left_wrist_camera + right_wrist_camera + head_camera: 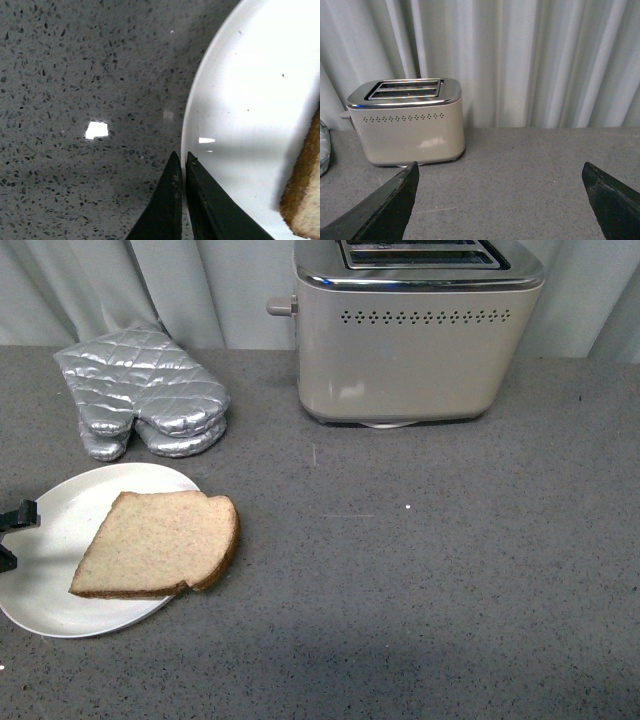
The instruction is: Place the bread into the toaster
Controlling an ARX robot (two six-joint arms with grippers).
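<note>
The bread (160,543), a light-brown slice with a darker crust, lies flat on a white plate (60,512) at the front left of the grey counter. Its crust edge shows in the left wrist view (304,200). My left gripper (10,530) is shut on the plate's left rim (195,120), its black fingertips (172,170) pinching the edge. The beige toaster (410,340) with a chrome top and two empty slots stands at the back centre; it also shows in the right wrist view (407,125). My right gripper (500,172) is open and empty above the counter, away from the toaster.
A pair of silver quilted oven mitts (145,390) lies at the back left, beside the toaster's knob lever (281,307). A pale curtain (545,60) hangs behind the counter.
</note>
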